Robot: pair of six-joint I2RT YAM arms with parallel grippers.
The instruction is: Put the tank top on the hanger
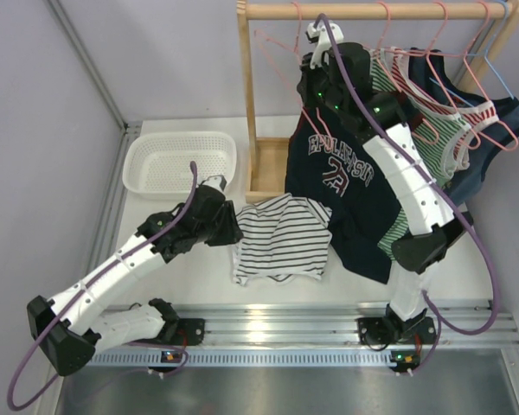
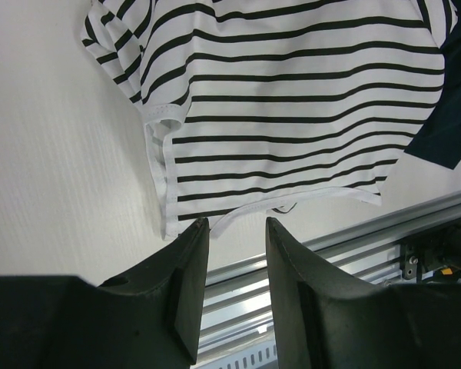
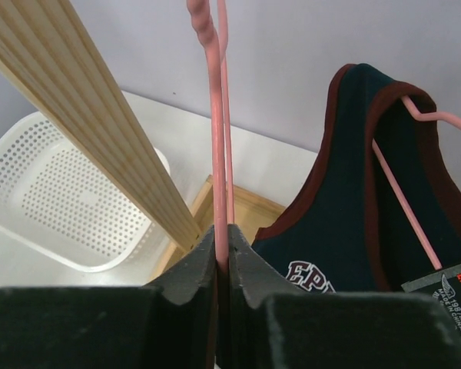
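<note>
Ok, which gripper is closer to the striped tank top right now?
Left. The left gripper hangs open just short of the hem of the tank top. The right gripper is up at the wooden rack, shut on the pink hanger.

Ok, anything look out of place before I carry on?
Mostly the tank top: it lies rumpled on the table, one edge folded, with the navy top hanging over one side. The right gripper is shut on the pink hanger.

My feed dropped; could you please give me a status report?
Right gripper shut on thin pink wire hanger. Left gripper open by black-striped white tank top. Navy maroon-trimmed top adjacent.
</note>
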